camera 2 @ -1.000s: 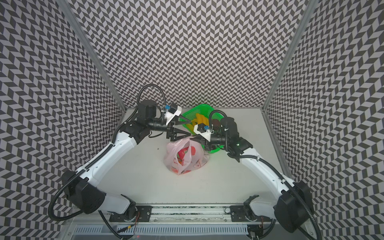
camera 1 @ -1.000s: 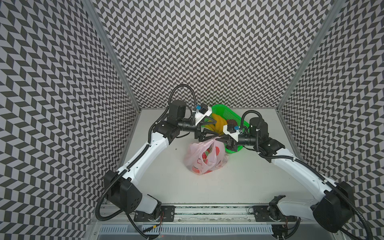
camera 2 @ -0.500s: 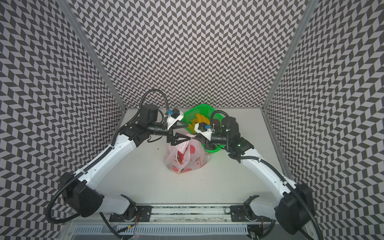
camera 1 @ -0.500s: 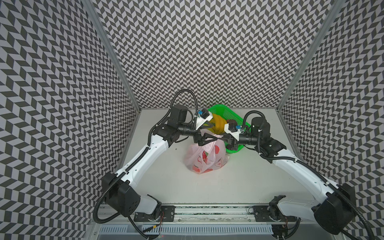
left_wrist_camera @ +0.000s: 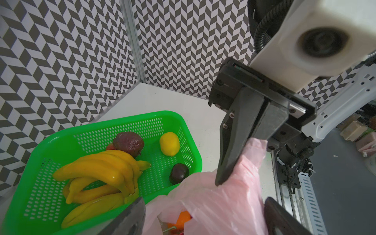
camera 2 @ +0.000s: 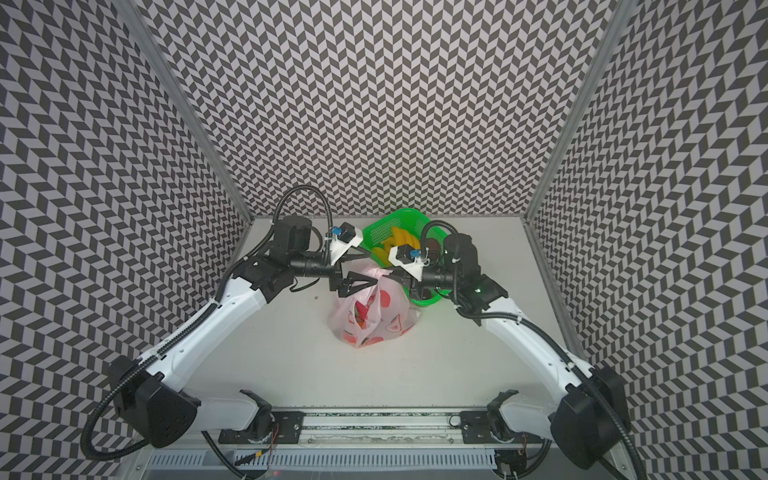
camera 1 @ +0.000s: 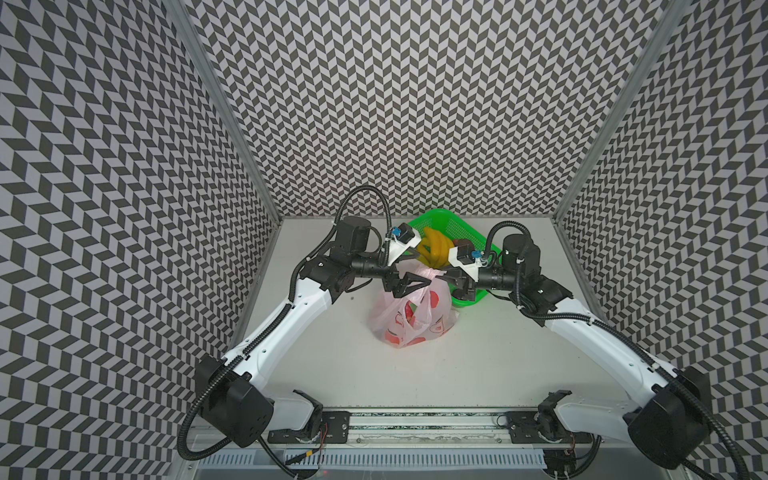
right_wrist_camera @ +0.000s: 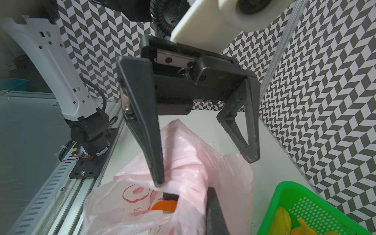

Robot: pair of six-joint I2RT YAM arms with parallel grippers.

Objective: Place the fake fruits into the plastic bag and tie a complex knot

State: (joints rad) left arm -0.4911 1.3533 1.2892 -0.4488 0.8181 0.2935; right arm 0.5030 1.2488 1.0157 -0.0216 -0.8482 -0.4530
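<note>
Your left jaws stand wide over the plastic bag (camera 1: 432, 320); right jaws pinch its top; the green basket (camera 1: 457, 224) sits just behind.

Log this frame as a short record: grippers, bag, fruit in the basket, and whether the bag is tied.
left gripper: open, the bag's raised top between its fingers
right gripper: shut on the plastic bag's upper edge
plastic bag: on the table beside the green basket, mouth open, orange fruit visible inside
in basket: bananas, lemon, dark brown fruit, reddish-brown fruit
tied: no
</note>
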